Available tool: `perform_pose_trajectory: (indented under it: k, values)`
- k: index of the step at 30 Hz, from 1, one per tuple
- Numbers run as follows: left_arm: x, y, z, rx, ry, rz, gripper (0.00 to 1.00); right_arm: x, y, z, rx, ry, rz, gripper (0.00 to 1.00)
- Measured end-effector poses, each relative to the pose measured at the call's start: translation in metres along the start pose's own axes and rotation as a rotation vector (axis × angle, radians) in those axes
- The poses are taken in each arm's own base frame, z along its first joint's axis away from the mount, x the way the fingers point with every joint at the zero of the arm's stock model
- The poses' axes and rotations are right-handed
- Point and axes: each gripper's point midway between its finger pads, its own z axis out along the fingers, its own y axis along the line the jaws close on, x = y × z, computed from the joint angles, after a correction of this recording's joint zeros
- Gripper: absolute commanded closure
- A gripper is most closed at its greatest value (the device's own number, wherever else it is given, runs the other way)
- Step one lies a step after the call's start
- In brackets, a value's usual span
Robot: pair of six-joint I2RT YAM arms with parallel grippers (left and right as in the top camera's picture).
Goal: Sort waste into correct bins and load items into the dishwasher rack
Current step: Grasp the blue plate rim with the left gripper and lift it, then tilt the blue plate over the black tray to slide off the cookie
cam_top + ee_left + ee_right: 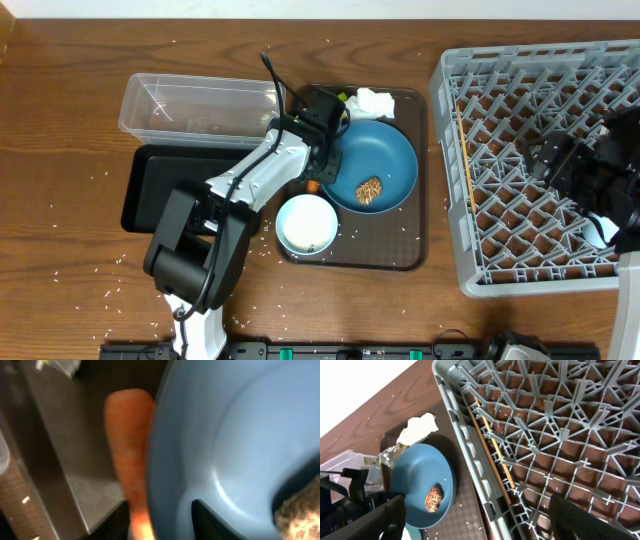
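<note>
Overhead: rack (540, 60) fills the right of frame with a pale bowl in it at the lower right. The right gripper (552, 160) hangs over its middle right, probably parked clear of the other arm's work. Serving tray (415, 250), centre, carries the plate (385, 150) with the lump (368, 190) lying in it. The bowl (307, 223) is at the tray's lower left, and the tissue (375, 100) and wrapper (345, 97) are at its top edge. Tub (200, 105) and black tray (160, 190) sit at the left, tub uppermost, near enough for short drops of waste. Left gripper (325, 150) is down at the plate's left rim, just above the carrot (313, 185), of which only an orange tip shows; the plate's rim is judged the piece being approached. Rice (60, 272) speckles the table, notably at lower left. Left wrist: the carrot runs top to bottom, left of centre, lying on the serving tray tight against the plate rim. The plate fills the right of frame. One dark finger (210, 520) shows at the bottom edge over the plate and the other left of the carrot; the gripper is partly open. That tight fit leaves little room for a finger on the plate side. Right wrist: fingers stand wide apart at the lower corners, holding nothing, with rack lattice between them. A thin stick (495, 445) lies along the rack's left wall. The plate, lump and tissue sit at lower left.
</note>
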Motion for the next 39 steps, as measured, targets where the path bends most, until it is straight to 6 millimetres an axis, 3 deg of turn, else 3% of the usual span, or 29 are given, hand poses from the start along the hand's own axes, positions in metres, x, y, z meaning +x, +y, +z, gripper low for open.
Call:
perform_pose_trajectory:
  k: [1,2,12,18,24,26,34,39]
  values:
    - [-0.001,0.0,0.0,0.0,-0.005,0.0,0.91,0.0,0.0,0.0,0.001,0.001,0.0,0.15]
    - [-0.003,-0.002,0.0,0.008,-0.013,-0.001,0.94,0.001,0.0,0.0,0.002,0.003,-0.001,0.14]
    - [-0.007,-0.013,-0.013,0.056,-0.035,0.01,0.94,0.003,-0.001,0.0,0.005,0.012,0.001,0.14]
    - [-0.019,-0.017,-0.071,0.078,-0.147,0.015,0.94,0.004,-0.002,0.0,0.008,0.018,0.0,0.13]
    - [-0.002,-0.01,-0.108,0.068,-0.138,0.008,0.94,0.007,-0.003,0.0,0.011,0.03,0.0,0.13]
    - [0.002,-0.001,-0.126,0.055,-0.155,-0.007,0.94,0.008,-0.003,0.0,0.012,0.031,-0.002,0.13]
    - [0.037,0.06,-0.232,-0.048,-0.323,-0.134,0.94,0.008,-0.003,0.0,0.012,0.034,-0.007,0.12]
    - [0.074,0.106,-0.26,-0.224,-0.315,-0.222,0.94,0.009,-0.003,0.0,0.013,0.036,-0.007,0.12]
